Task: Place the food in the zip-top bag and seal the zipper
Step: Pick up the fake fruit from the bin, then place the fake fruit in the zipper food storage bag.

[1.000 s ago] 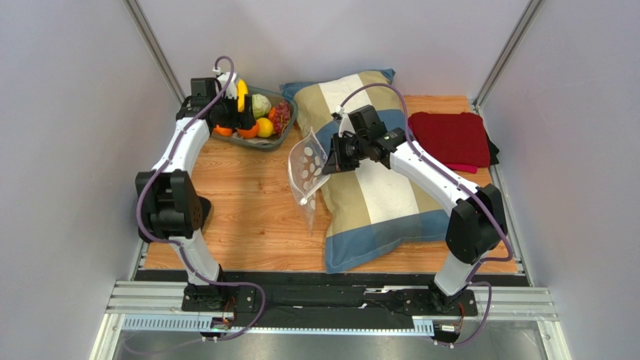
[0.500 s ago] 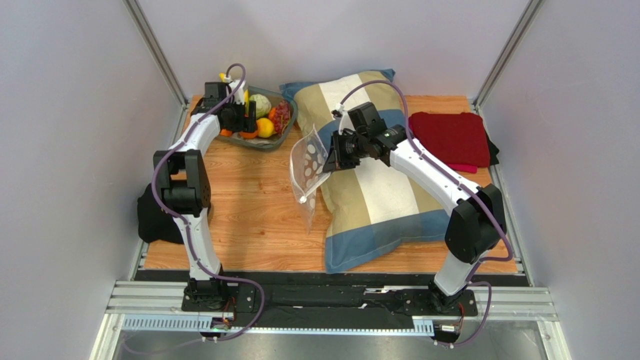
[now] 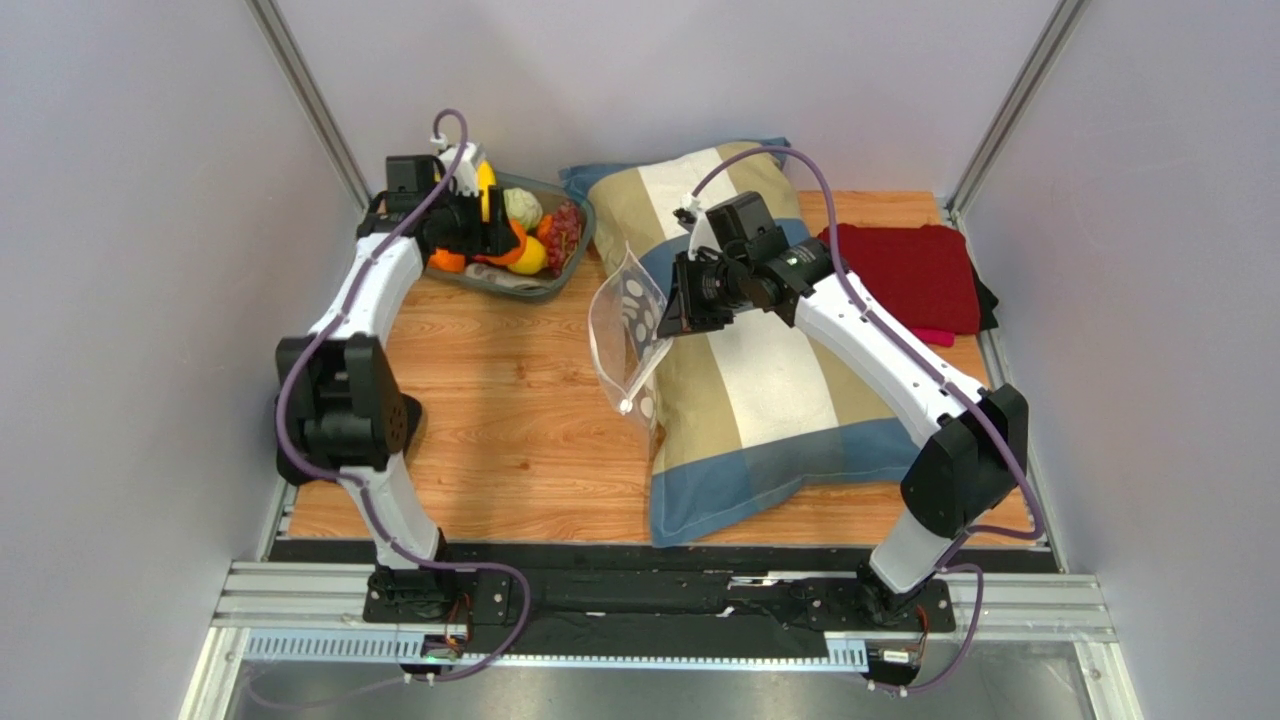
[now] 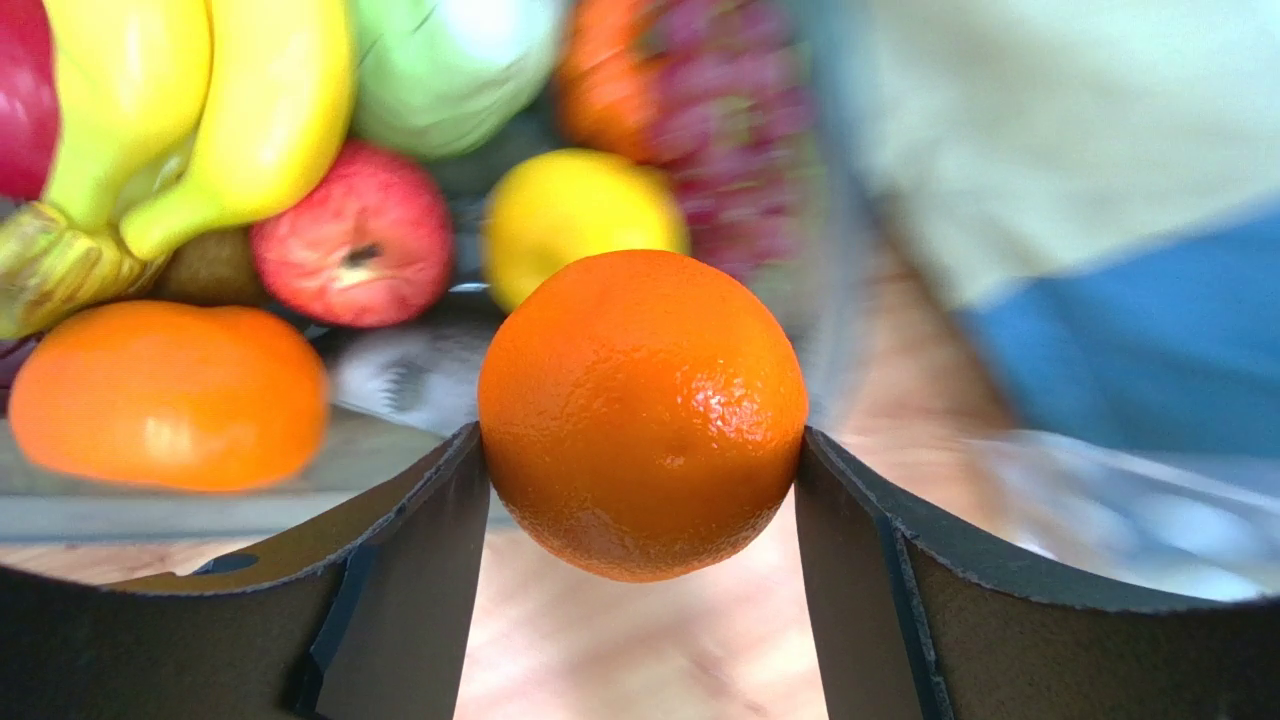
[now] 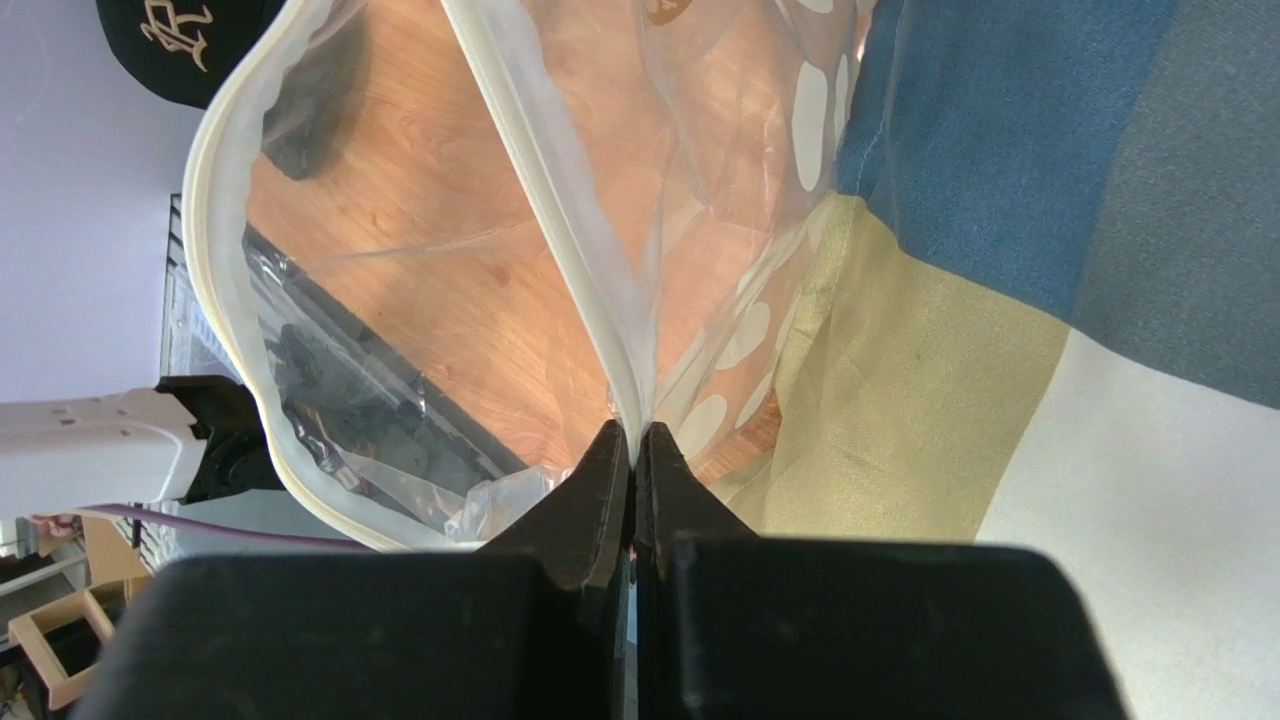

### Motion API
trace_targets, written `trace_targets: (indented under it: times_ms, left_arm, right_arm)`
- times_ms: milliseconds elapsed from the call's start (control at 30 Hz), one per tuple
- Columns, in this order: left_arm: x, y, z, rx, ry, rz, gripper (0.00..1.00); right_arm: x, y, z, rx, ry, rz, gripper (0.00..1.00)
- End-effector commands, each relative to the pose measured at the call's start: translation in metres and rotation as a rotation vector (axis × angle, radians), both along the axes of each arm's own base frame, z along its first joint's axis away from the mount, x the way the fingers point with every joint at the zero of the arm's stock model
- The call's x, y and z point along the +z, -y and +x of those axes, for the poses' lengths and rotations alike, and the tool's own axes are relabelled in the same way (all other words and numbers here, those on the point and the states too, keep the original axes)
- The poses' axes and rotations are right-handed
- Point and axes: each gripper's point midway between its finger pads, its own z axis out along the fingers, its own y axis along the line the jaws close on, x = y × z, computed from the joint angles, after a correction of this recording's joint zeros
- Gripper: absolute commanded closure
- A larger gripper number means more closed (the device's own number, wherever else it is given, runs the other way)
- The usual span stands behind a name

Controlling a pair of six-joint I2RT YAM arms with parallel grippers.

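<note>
The left end effector [image 4: 643, 450] pinches an orange [image 4: 643, 413], its two fingers pressed against the fruit's opposite sides, at the edge of the grey bowl [image 3: 577, 225] that sits at 11 o'clock on the desk [image 3: 496, 435]. In the left wrist view, the rest of the food lies in the bowl behind it: a second orange [image 4: 166, 398] at 9 o'clock of the held one, a red apple [image 4: 353, 240] and bananas [image 4: 226, 105] at 10 o'clock, a lemon [image 4: 579, 210] at 12 o'clock, with the cabbage [image 4: 451, 60] and grapes [image 4: 721, 90] farther back. The right end effector [image 5: 634, 435] is pressed together on the white zipper [image 5: 556, 195] strip of one lip of the zip-top bag [image 3: 631, 323]. The bag hangs from it near the middle of the desk, its mouth gaping, at 9 o'clock of the striped pillow [image 3: 751, 390] and touching its edge. A red cloth [image 3: 902, 278] lies at 2 o'clock on the desk, beside the pillow.
</note>
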Motion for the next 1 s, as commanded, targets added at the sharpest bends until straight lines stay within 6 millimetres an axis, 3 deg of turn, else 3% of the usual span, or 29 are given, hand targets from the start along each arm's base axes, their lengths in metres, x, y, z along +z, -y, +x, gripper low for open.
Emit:
trace_targets:
  times_ms: [0,33,100,133,200,233,300,400,567,667,700,800,867,900,967]
  left_arm:
    - [0.136,0.054,-0.067,-0.159,0.211,-0.195,0.68]
    - [0.161,0.074,-0.096,-0.233,0.252,-0.225,0.68]
    - [0.156,0.095,-0.130,-0.297,0.218,-0.266,0.68]
    - [0.170,0.116,-0.159,-0.373,0.243,-0.287,0.67]
    - [0.155,0.146,-0.195,-0.462,0.164,-0.321,0.67]
    - [0.156,0.153,-0.208,-0.484,0.155,-0.332,0.67]
    - [0.136,0.175,-0.230,-0.542,0.096,-0.324,0.67]
    - [0.111,0.189,-0.242,-0.568,0.042,-0.286,0.66]
    - [0.067,0.186,-0.219,-0.482,-0.046,-0.172,0.64]
    - [0.057,0.186,-0.210,-0.485,-0.056,-0.128,0.51]
    - [0.058,0.187,-0.209,-0.496,-0.055,-0.129,0.37]
    - [0.081,0.193,-0.216,-0.567,0.002,-0.159,0.16]
    - [0.103,0.198,-0.224,-0.633,0.066,-0.183,0.11]
    - [0.116,0.199,-0.232,-0.671,0.096,-0.203,0.01]
    - [0.131,0.195,-0.234,-0.684,0.124,-0.205,0.01]
  right_arm:
    - [0.021,-0.001,0.001,0.002,0.057,0.018,1.00]
    - [0.014,-0.004,0.002,0.006,0.039,0.018,1.00]
    - [0.007,-0.009,0.003,0.004,0.020,0.029,1.00]
    - [0.001,-0.012,0.004,0.005,0.003,0.025,1.00]
    - [0.000,-0.016,0.006,0.005,0.001,0.035,1.00]
    - [0.000,-0.019,0.005,0.012,-0.003,0.040,1.00]
    - [0.000,-0.023,0.004,0.016,-0.015,0.055,1.00]
    - [0.008,-0.025,0.005,0.023,0.002,0.066,1.00]
    - [0.016,-0.021,-0.002,0.037,0.015,0.078,1.00]
    - [0.014,-0.019,-0.006,0.042,0.010,0.076,1.00]
    - [0.013,-0.019,-0.005,0.041,0.010,0.075,1.00]
    - [0.011,-0.017,-0.004,0.033,-0.004,0.079,1.00]
    - [0.008,-0.016,-0.002,0.026,-0.019,0.081,1.00]
    - [0.006,-0.014,0.001,0.015,-0.029,0.081,1.00]
    - [0.002,-0.014,0.004,0.006,-0.051,0.084,1.00]
